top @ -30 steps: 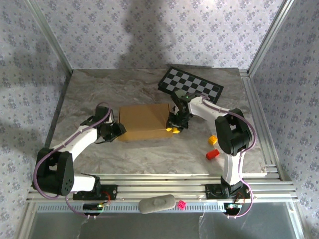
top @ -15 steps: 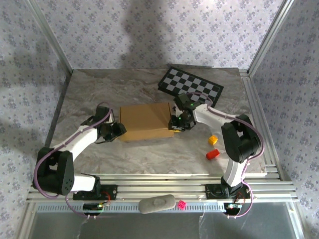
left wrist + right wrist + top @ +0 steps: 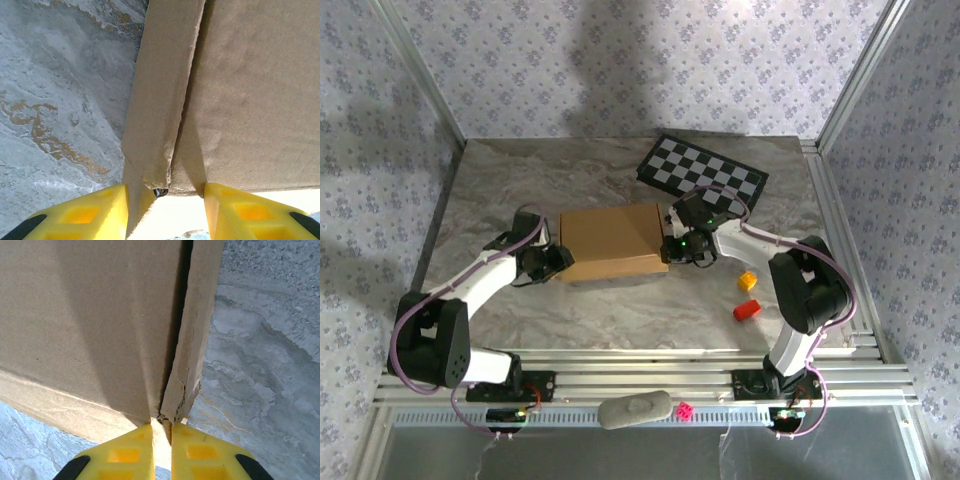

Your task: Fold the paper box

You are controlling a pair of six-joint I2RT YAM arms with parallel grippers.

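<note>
The paper box [image 3: 610, 240] lies as a flat brown cardboard rectangle in the middle of the marble table. My left gripper [image 3: 558, 262] is at its near left corner. In the left wrist view its yellow fingers [image 3: 75, 215] stand apart, with the box's [image 3: 250, 90] corner and a loose side flap [image 3: 160, 100] pressed between them. My right gripper [image 3: 670, 248] is at the box's right edge. In the right wrist view this gripper [image 3: 161, 450] has its fingers nearly together, pinching the thin frayed end of a side flap [image 3: 192, 340] beside the box's main panel [image 3: 90, 315].
A black-and-white checkered board [image 3: 703, 172] lies just behind the right gripper. An orange block [image 3: 747, 281] and a red block [image 3: 747, 310] sit to the right of the box. Aluminium rails [image 3: 650, 375] run along the near edge and the right side.
The right gripper's jaws have closed onto the box's right flap, and the right arm's elbow has swung rightward. The left gripper and the box have stayed put.
</note>
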